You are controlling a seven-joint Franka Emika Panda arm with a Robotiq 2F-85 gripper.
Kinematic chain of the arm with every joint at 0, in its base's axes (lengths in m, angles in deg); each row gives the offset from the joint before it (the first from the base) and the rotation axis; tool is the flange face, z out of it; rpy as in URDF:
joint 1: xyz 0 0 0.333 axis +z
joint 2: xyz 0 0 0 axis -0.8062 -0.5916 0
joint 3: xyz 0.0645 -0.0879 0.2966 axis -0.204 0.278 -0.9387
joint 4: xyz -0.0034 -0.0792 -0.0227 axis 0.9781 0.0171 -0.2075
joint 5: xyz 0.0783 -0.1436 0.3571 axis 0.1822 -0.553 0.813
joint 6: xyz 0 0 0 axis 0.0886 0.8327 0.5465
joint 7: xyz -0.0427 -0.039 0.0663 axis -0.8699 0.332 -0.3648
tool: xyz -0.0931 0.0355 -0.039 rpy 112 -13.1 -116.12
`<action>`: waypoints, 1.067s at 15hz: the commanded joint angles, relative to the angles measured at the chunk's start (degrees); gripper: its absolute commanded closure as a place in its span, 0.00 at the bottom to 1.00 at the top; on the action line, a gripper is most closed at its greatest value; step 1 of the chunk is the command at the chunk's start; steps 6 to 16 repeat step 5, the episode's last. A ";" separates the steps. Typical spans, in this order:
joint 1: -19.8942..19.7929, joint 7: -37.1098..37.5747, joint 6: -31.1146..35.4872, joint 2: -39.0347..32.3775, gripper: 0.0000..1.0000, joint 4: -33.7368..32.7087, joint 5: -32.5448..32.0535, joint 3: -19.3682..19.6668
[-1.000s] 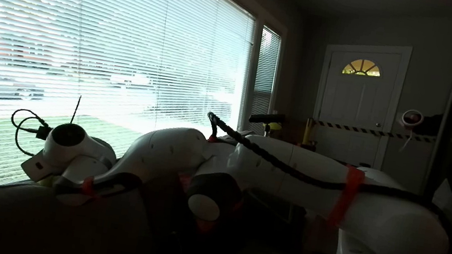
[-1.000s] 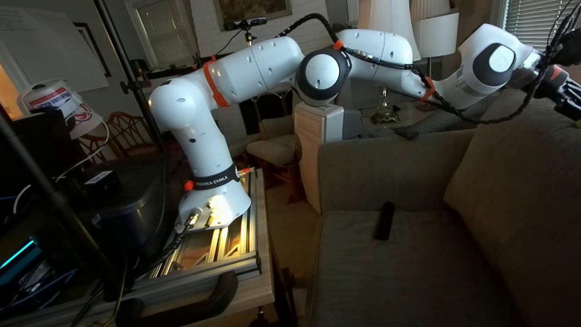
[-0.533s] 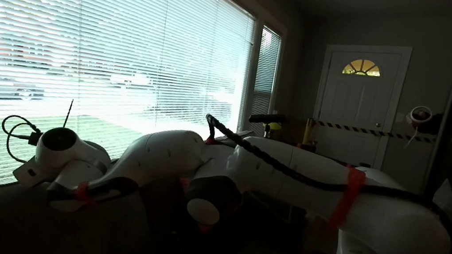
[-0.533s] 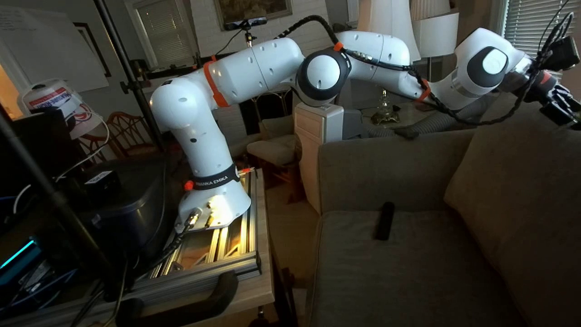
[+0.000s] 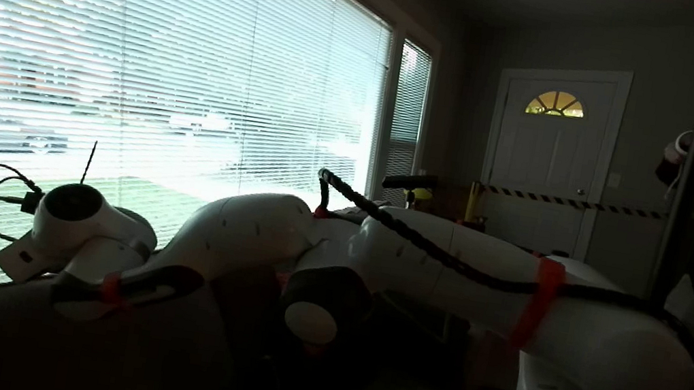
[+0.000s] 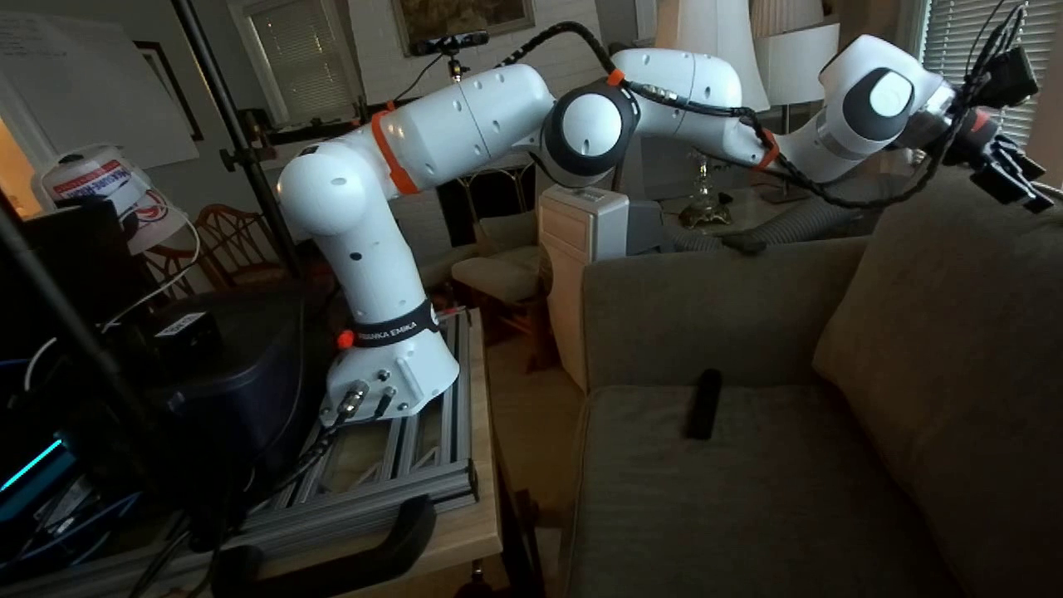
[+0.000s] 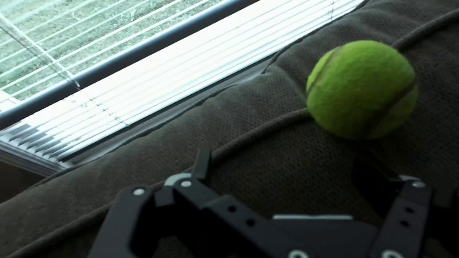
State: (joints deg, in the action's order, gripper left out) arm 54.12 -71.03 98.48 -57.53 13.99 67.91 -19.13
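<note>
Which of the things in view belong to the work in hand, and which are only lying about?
Likely in the work:
gripper, open, holding nothing
tennis ball, ahead of it
sofa back, where the ball sits

Seemingly just lying about:
black elongated object on the sofa seat
chair in the background

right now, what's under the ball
The ball seems to rest on the sofa, with piping showing on either side in the wrist view. What lies directly beneath is covered by the ball itself and can't be seen.
</note>
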 commanded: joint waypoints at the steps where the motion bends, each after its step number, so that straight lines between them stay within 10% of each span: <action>1: 1.56 -6.06 -6.61 5.84 0.00 1.41 2.61 -4.92; 16: 2.17 -4.84 -6.62 6.68 0.00 -0.07 1.70 -5.75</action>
